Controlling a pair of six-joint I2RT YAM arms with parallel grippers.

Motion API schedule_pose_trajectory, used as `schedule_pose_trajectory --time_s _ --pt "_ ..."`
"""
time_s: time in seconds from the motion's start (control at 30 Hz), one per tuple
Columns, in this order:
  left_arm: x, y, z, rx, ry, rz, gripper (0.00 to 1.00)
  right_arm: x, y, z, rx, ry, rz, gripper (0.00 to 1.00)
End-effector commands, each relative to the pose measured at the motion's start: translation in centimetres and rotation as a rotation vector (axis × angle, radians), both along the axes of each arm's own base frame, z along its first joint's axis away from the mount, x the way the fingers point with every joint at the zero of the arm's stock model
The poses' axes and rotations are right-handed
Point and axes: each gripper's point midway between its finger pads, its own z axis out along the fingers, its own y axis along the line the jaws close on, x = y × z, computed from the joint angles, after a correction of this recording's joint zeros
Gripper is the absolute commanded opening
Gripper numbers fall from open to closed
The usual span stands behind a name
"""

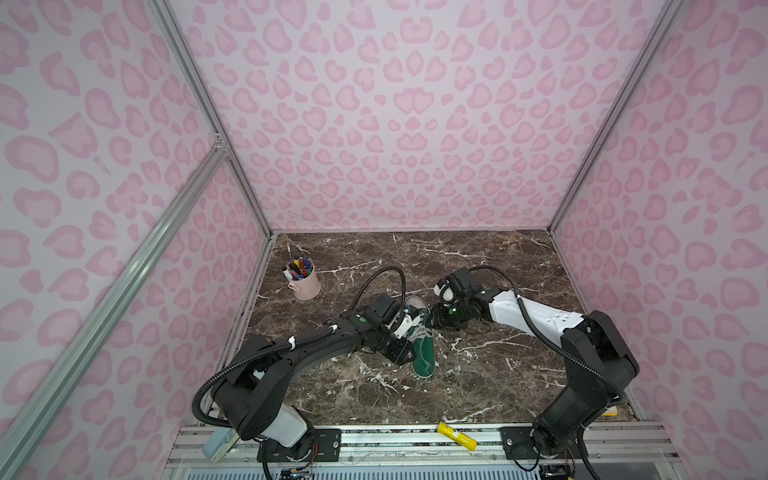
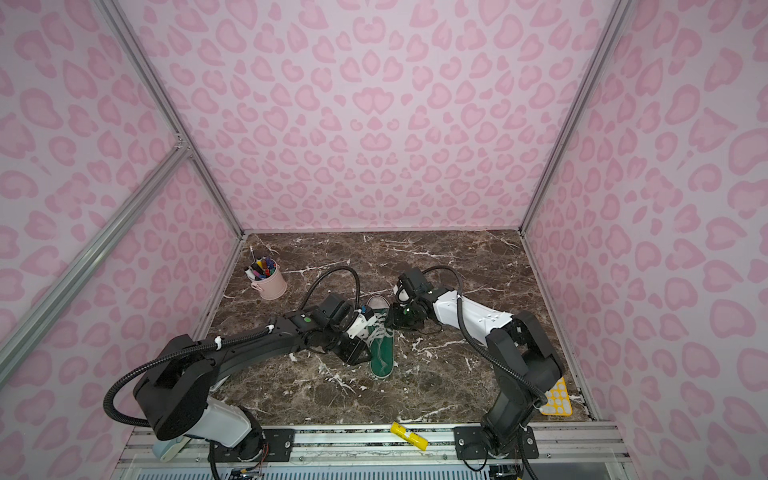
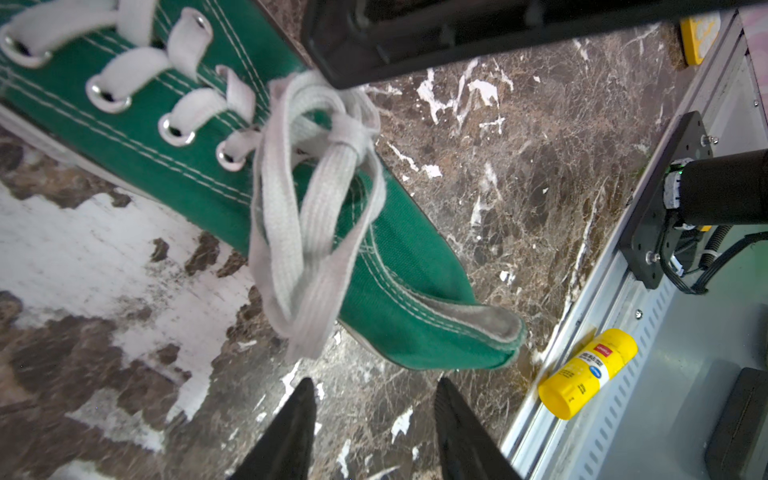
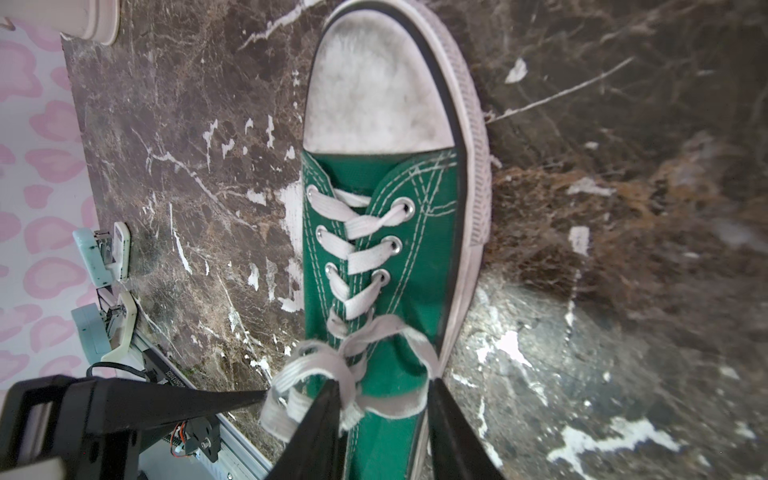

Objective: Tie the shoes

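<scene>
Top views: the shoe [image 1: 424, 353] lies near the middle of the table [image 1: 498, 257], toe toward the back wall and heel toward the arm bases. One arm is at each side of it.
Shoe: green canvas with a white toe cap and a white sole rim.
Laces [image 3: 316, 208]: off-white and crossed through the eyelets. They are gathered in a loose knot by the last eyelets, with loops hanging over the shoe's side.
Left gripper [image 3: 376, 388]: jaws apart with nothing between them. In the left wrist view the tips are just short of the hanging loops. In the right wrist view one finger's tip is at a lace loop.
Right gripper [image 4: 382, 388]: jaws apart over the shoe, just past the last eyelets. A lace loop sits around one finger [image 4: 324, 415] and a strand runs across the gap, not pinched.
Pen cup [image 1: 305, 284]: pink and upright at the table's back left, well apart from the shoe.
Glue stick [image 1: 457, 435]: yellow, lying on the front rail.
</scene>
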Motion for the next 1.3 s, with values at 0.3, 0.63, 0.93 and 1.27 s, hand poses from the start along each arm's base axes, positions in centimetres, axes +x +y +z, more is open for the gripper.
schedule_pose_trajectory --time_s 0.3,0.63,0.93,1.27 --pt "0.8 -0.2 -0.9 0.012 -0.016 0.024 0.18 -0.4 0.8 0.8 0.034 0.001 0.046 0.38" --pt "0.4 0.6 -1.1 0.024 -0.025 0.042 0.16 -0.4 -0.7 1.3 -0.1 -0.056 0.129 0.38" --pt "1.3 0.6 -1.1 0.049 -0.056 0.048 0.47 -0.4 0.8 -0.3 -0.163 -0.042 0.187 0.37" --pt "1.7 0.2 -1.5 0.051 -0.054 0.035 0.52 0.9 -1.0 -0.7 -0.376 -0.109 0.117 0.35"
